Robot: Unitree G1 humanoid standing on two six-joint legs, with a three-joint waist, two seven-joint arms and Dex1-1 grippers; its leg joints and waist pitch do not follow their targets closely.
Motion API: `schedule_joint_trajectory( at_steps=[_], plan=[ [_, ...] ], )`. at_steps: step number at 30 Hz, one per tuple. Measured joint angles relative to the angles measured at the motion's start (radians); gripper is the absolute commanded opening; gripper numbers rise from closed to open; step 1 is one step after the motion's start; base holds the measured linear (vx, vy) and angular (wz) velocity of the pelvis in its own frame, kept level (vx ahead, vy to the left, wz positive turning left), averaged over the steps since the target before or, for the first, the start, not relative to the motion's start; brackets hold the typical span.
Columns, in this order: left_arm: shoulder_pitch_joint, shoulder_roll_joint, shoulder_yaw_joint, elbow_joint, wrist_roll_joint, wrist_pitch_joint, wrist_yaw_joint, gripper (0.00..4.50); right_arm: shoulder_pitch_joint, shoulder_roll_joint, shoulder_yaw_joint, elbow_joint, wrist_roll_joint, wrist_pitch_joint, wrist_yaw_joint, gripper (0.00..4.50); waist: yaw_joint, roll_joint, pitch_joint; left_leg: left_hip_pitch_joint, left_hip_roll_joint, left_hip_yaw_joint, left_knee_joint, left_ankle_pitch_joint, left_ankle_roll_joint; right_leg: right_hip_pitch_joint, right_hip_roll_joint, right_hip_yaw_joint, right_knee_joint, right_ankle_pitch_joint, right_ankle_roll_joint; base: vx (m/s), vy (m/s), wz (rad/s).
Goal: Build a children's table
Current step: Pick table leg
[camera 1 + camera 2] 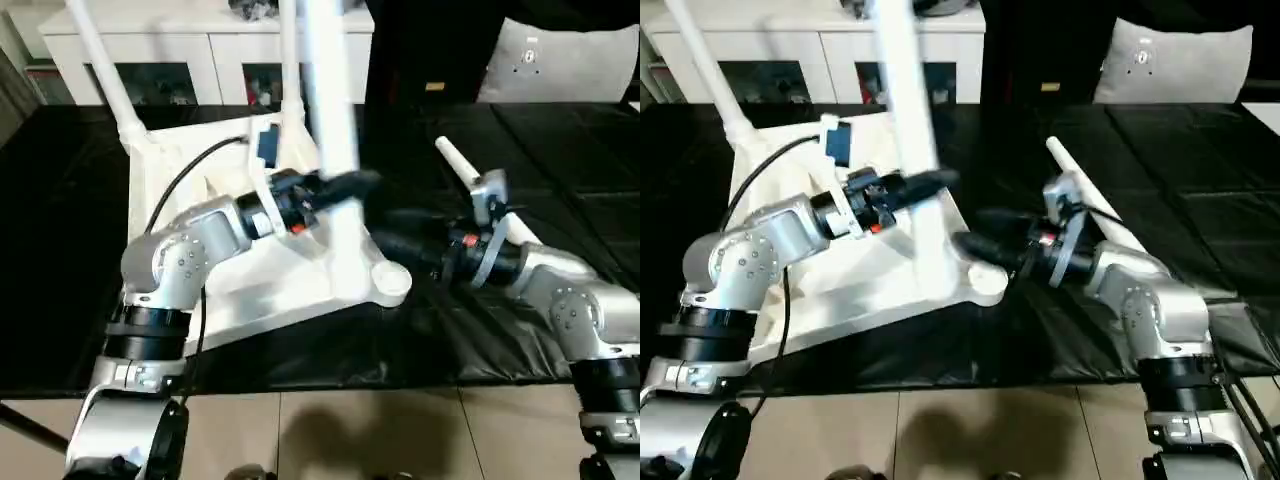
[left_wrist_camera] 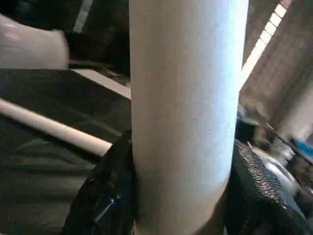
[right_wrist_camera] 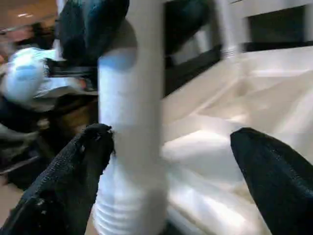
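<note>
**Left gripper clamps an upright leg at the tabletop's near corner**

Where the tan floor (image 1: 400, 430) gives way to the black mat (image 1: 450, 350), the two silver forearms reach forward over the work. The white tabletop (image 1: 260, 290) lies underside up on the mat, its near right corner socket (image 1: 392, 283) round and just beside the right gripper (image 1: 975, 245). That gripper's black fingers are spread wide, one on each side of the base of a leg; in the right wrist view one finger (image 3: 73, 166) touches or nearly touches the tube's ribbed foot, the other (image 3: 274, 171) stands well apart from it.

The held leg (image 1: 325, 110) rises steeply from near that socket, tilted slightly and running out of the top of the picture. The left gripper (image 1: 345, 187) is closed around it partway up: the left wrist view shows a textured black pad (image 2: 254, 186) pressed against each side of the white tube.

Further back on the right, a fourth leg (image 1: 470, 175) lies flat on the mat, partly behind the right wrist. At the tabletop's far left corner another leg (image 1: 105, 75) stands in its socket, leaning left, and one more (image 1: 290, 90) stands behind the held one. A small blue tag (image 1: 267, 143) sits on the left gripper's white mount; its writing cannot be read.

Beyond the mat stand a white cabinet with glass doors (image 1: 190, 70) and a pale cushion (image 1: 550, 65) bearing a small mark too small to read.
</note>
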State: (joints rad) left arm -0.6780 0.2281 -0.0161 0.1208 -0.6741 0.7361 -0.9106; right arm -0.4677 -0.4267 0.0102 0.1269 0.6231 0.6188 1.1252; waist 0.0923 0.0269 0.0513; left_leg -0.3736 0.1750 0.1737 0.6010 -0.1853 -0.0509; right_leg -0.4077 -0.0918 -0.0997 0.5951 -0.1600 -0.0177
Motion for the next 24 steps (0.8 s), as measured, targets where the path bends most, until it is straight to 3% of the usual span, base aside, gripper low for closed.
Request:
schedule_joint_trajectory(
  at_steps=[7, 24],
  plan=[
    [0.007, -0.015, -0.042, -0.02, 0.004, -0.027, -0.046, 1.93, -0.014, 0.016, 0.047, 0.014, 0.004, 0.014, 0.06, 3.53, 0.0, 0.0, 0.0, 0.0, 0.0, 0.0, 0.001, 0.0, 0.0, 0.0, 0.0, 0.0, 0.0, 0.0, 0.0, 0.0, 0.0, 0.0],
    [0.005, -0.017, -0.054, 0.008, 0.044, -0.081, -0.048, 1.93, -0.019, 0.025, 0.069, 0.045, -0.009, 0.014, 0.073, 2.18, 0.002, 0.0, 0.0, 0.0, 0.0, 0.0, 0.001, 0.0, 0.0, 0.0, 0.0, 0.0, 0.0, 0.0, 0.0, 0.0, 0.0, 0.0]
  ],
)
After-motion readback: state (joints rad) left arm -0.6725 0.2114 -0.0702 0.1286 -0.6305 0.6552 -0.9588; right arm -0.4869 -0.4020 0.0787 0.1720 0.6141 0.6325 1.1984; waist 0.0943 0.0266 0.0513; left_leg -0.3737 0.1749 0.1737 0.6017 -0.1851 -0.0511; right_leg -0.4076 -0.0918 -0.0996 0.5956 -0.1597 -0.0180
